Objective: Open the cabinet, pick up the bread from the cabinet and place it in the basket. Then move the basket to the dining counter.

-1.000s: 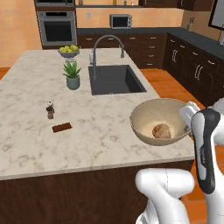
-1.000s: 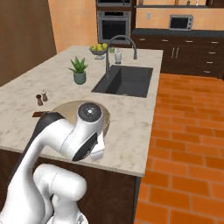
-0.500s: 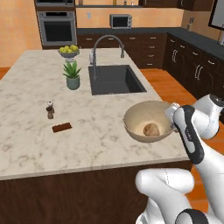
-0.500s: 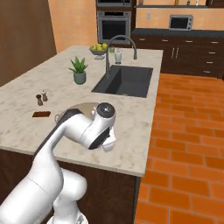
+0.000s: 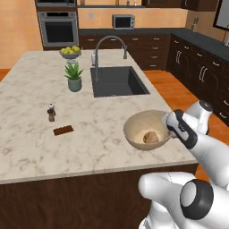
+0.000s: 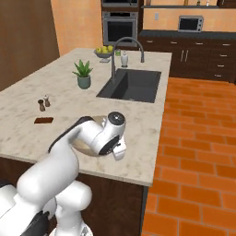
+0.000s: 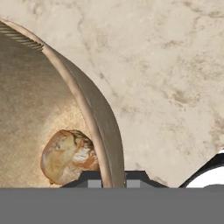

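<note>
1 bread [image 5: 150, 137], 1 basket [image 5: 134, 128].

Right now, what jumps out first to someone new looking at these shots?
The tan basket near the front right edge of the pale stone counter, a small bread roll inside it. The white arm's fingers are shut on the basket's rim. Behind it, the dark sink with its arched faucet.

Orange brick floor [image 6: 198, 152] runs at 3 o'clock of the island. Dark lower cabinets [image 5: 201, 76] line the far walls; a wall oven [image 5: 58, 27] sits at 11 o'clock.
</note>
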Available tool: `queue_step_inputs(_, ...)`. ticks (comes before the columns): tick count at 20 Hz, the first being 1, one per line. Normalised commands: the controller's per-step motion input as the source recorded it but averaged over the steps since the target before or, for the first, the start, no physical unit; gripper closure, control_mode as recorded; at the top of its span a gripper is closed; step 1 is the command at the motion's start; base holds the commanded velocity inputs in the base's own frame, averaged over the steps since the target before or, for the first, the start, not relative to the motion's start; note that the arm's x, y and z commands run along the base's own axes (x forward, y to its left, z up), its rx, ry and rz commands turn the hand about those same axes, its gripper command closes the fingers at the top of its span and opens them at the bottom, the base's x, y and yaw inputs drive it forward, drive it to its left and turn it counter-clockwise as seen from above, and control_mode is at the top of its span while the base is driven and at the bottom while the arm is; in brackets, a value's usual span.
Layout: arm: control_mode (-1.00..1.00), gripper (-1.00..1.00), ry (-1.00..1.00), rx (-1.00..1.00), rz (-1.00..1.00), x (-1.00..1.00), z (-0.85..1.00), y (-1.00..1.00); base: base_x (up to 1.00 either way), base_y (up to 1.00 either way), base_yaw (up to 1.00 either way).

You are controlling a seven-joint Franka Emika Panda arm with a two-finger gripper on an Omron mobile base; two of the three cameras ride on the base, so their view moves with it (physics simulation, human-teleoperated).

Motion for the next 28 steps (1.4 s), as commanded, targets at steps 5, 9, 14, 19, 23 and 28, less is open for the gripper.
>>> queue_step_inputs(5,-1.00,1.00,0.01,-0.05,0.00,0.05,-0.36,0.00,0.00,0.00,0.00)
queue_step_inputs(9,-1.00,1.00,0.01,-0.05,0.00,0.14,-0.36,0.00,0.00,0.00,0.00)
queue_step_inputs(14,-1.00,-1.00,0.03,-0.05,0.00,0.14,-0.27,0.00,0.00,0.00,0.00)
queue_step_inputs(19,-1.00,-1.00,-0.13,0.05,0.00,-0.26,0.35,0.00,0.00,0.00,0.00)
queue_step_inputs(23,-1.00,-1.00,-0.24,0.01,0.03,-0.72,0.76,0.00,0.00,0.00,0.00)
queue_step_inputs(28,-1.00,-1.00,-0.24,-0.03,0.15,-0.96,0.94,0.13,0.00,0.00,0.00)
